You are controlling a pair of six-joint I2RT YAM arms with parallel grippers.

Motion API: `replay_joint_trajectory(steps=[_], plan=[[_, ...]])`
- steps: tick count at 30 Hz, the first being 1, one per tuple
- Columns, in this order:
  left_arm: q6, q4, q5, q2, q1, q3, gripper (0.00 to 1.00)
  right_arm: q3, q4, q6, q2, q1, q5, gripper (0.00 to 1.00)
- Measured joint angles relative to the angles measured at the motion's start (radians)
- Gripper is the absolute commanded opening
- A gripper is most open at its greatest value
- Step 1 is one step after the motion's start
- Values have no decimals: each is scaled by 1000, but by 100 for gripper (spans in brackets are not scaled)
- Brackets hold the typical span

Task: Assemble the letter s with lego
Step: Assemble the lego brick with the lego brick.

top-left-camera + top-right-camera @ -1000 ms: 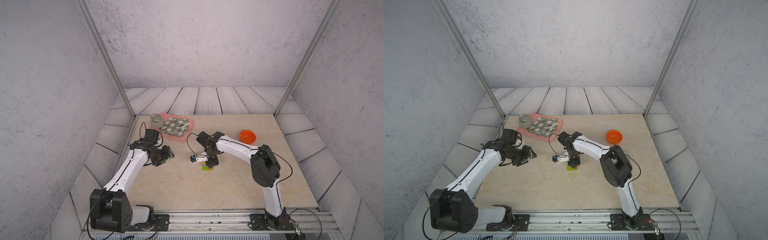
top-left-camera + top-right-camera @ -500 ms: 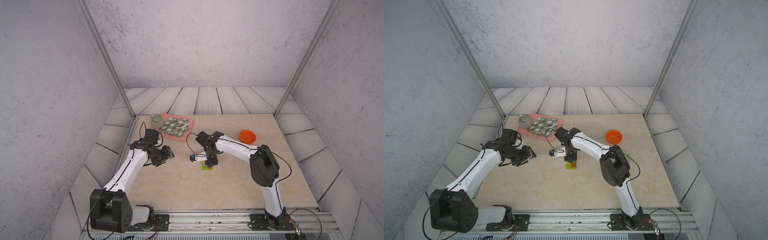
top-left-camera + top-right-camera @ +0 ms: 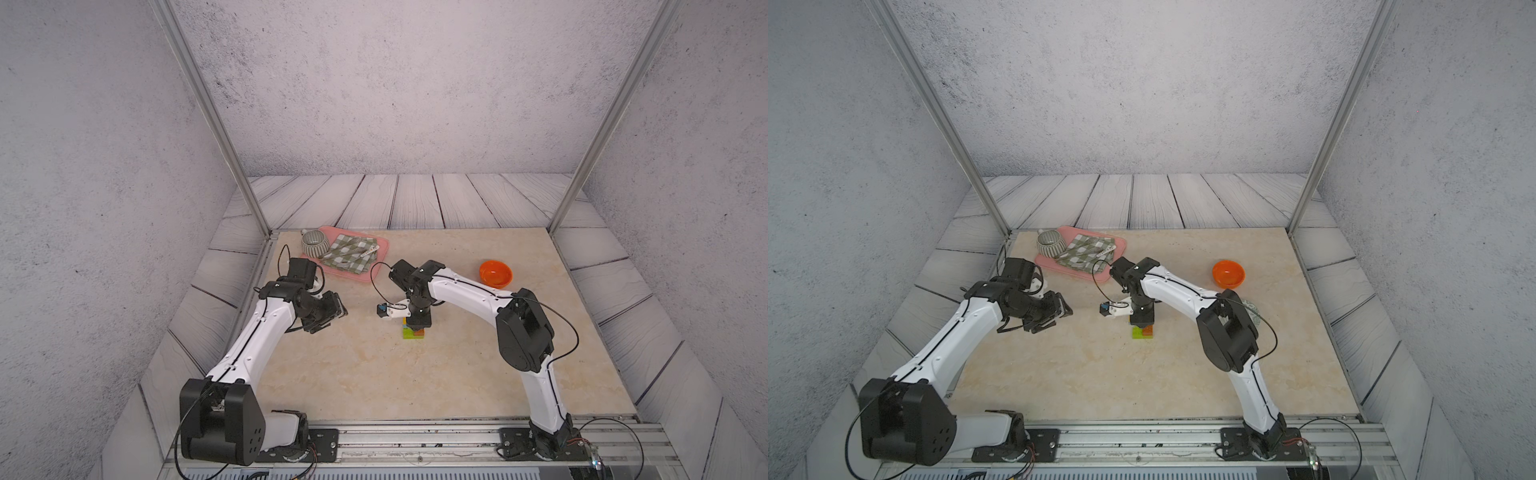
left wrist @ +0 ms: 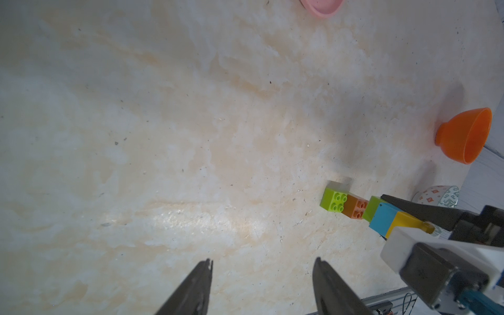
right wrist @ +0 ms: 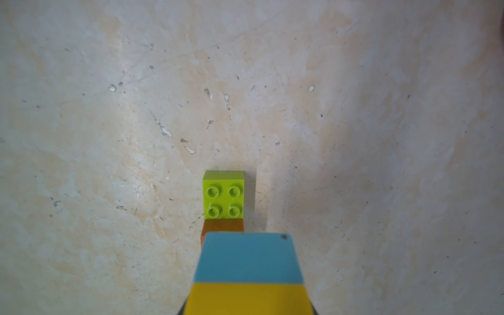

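The right hand point(image 3: 418, 324) hangs fingers-down, clenched on the yellow brick point(image 5: 248, 298) that tops the letter s point(image 4: 365, 211). The whole stack stands in a zigzag beneath that hand. Its long axis is upright, running from the bench point(image 3: 374, 374) up into the fingers. Going down from the hand I can see the blue brick point(image 5: 248, 259), a green one point(image 4: 372, 208) and the brown one point(image 4: 354, 208). At the foot is the long lime-green brick point(image 5: 223, 195), with four bare studs jutting out to one side.

The left hand point(image 4: 263, 261) is released, its jaws standing apart with nothing between them. The stack lies ahead of it across bare bench, well apart, so the right arm is plainly the nearer. An orange bowl point(image 3: 495, 273) sits beyond the right arm, clear of everything.

To my eye all five bricks are joined, and what remains is a last press or a let-go. Either one turns on the hand keeping in line with that upright axis. Any sideways pull as it leaves could tip the zigzag over its offset foot.
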Motion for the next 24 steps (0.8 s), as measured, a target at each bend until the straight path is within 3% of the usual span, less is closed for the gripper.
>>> replay_joint_trajectory(steps=[8,24], plan=[[0,-1,0,0,4,0,64,99,-10,-3,2,0,3,20],[0,-5,0,0,6,1,64,75,-18,1,27,0,5,20]])
